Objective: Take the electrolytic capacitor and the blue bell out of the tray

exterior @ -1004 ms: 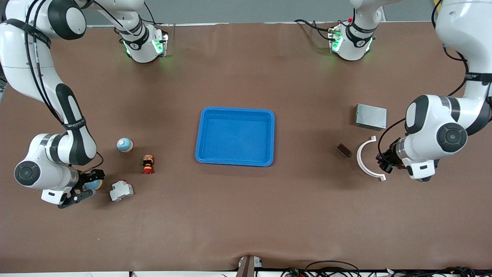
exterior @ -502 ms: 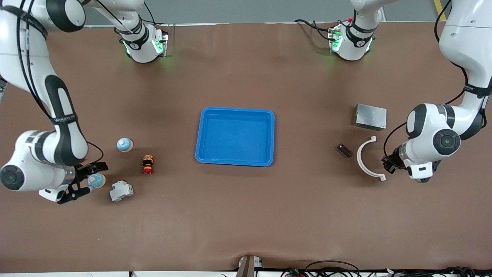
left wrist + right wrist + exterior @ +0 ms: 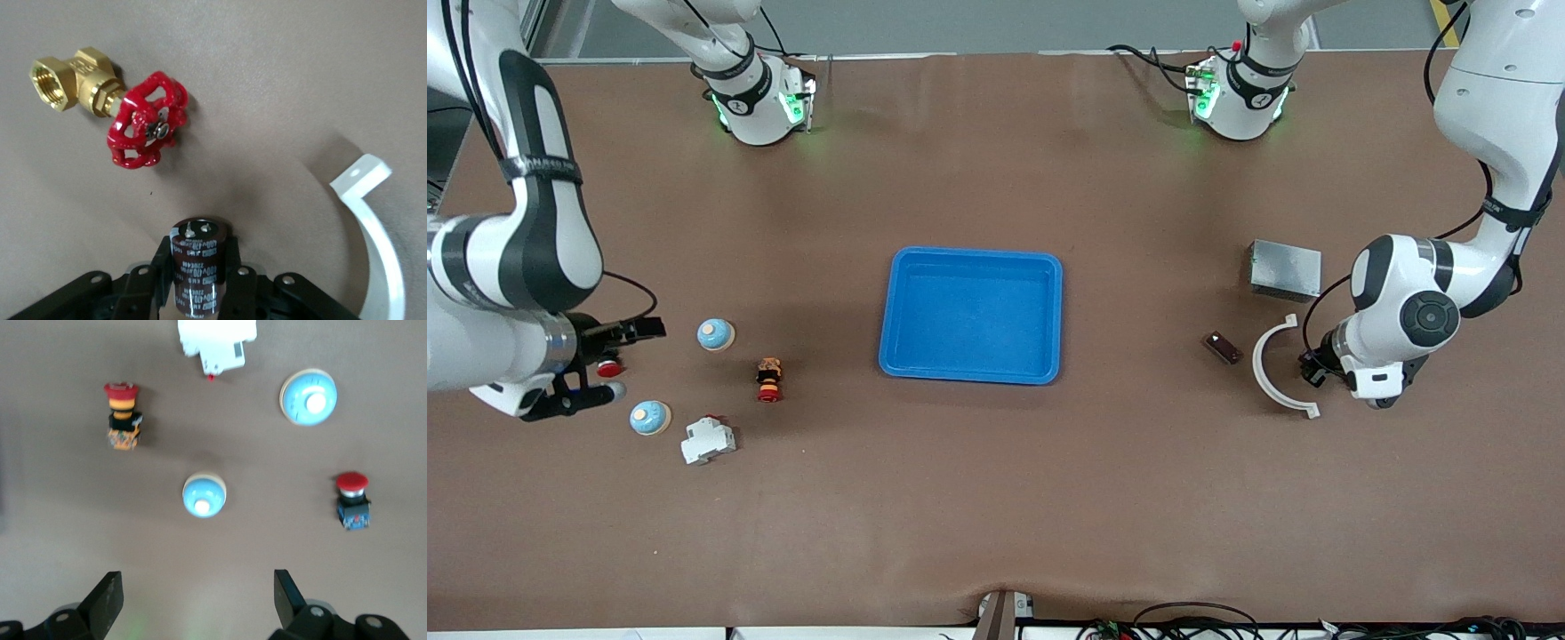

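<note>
Clamping the electrolytic capacitor [image 3: 198, 265] between its fingers, the left gripper [image 3: 198, 280] hangs low over the bare table at the left arm's end, just beside the white curved bracket [image 3: 1278, 371]; in the left wrist view a brass valve with a red handwheel [image 3: 113, 115] lies on the mat at about ten o'clock from the capacitor. The blue tray [image 3: 971, 315] sits at mid-table and looks empty, so both parts appear to be out of it already. Two blue bells stand toward the right arm's end: one blue bell [image 3: 649, 417] beside the white breaker [image 3: 708, 440], at about seven o'clock from the other bell [image 3: 716, 334]; which of them came from the tray cannot be told. The right gripper [image 3: 596, 367] is up over the table edge by a red push button [image 3: 610, 366], fingers spread wide and holding nothing. By my reading the bell's share is finished and the step in hand is setting down the capacitor. The next move calls for lowering it onto free mat clear of bracket and valve, then parting the fingers gently so the cylinder does not roll.
</note>
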You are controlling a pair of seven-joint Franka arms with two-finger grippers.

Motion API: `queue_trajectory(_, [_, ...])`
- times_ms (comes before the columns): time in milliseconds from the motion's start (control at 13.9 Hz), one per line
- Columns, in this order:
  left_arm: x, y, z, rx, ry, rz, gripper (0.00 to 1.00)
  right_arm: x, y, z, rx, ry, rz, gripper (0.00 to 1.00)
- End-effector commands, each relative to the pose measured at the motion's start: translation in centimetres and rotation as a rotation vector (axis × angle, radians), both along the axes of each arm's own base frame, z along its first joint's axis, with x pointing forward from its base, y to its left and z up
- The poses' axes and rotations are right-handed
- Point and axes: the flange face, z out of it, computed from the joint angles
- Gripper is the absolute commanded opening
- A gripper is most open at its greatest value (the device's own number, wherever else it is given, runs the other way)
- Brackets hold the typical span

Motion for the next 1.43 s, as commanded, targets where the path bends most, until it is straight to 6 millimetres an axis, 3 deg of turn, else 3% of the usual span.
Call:
queue_trajectory(0, [-1.1,-0.2,0.0,0.002,-0.017,-0.030,0.00,-5.3,0.3,3.9,-0.009,-0.024,-0.025,1.00])
queue_trajectory(72, [-1.1,-0.1,0.1,0.003,-0.018,-0.029,0.07,-6.6,0.4,4.9,-0.014,-0.032,-0.031,1.00])
queue_trajectory(215, [-1.3,-0.2,0.2,0.004,-0.017,-0.030,0.72,-9.0,0.6,6.1,-0.036,-0.040,-0.089,1.00])
queue_trajectory(287, [-1.2,-0.1,0.5,0.007,-0.021,-0.027,0.96,-10.1,0.7,6.4,-0.042,-0.039,-0.096,1.00])
queue_trajectory(358, [-1.2,0.0,0.9,0.010,-0.026,-0.026,1.00,-10.9,0.8,6.7,-0.041,-0.046,-0.097,1.00])
queue_trajectory(645, [-0.4,-0.1,4.7,0.039,-0.062,-0.056,1.00,-14.4,0.2,7.6,-0.035,-0.071,-0.127,1.00])
queue_trajectory(932, [0.5,-4.1,8.0,0.018,-0.121,-0.113,1.00,-17.4,0.3,8.6,-0.029,-0.100,-0.143,1.00])
queue_trajectory(1075, [1.1,-5.5,10.4,0.025,-0.147,-0.136,1.00,-17.2,0.3,10.6,-0.033,-0.115,-0.140,1.00])
queue_trajectory(1219, [2.1,-7.2,14.4,0.051,-0.142,-0.163,1.00,-15.0,-0.4,15.6,-0.039,-0.142,-0.138,1.00])
queue_trajectory(1362, [3.5,-8.4,18.3,0.069,-0.126,-0.226,1.00,-12.6,-0.5,19.2,-0.030,-0.102,-0.145,1.00])
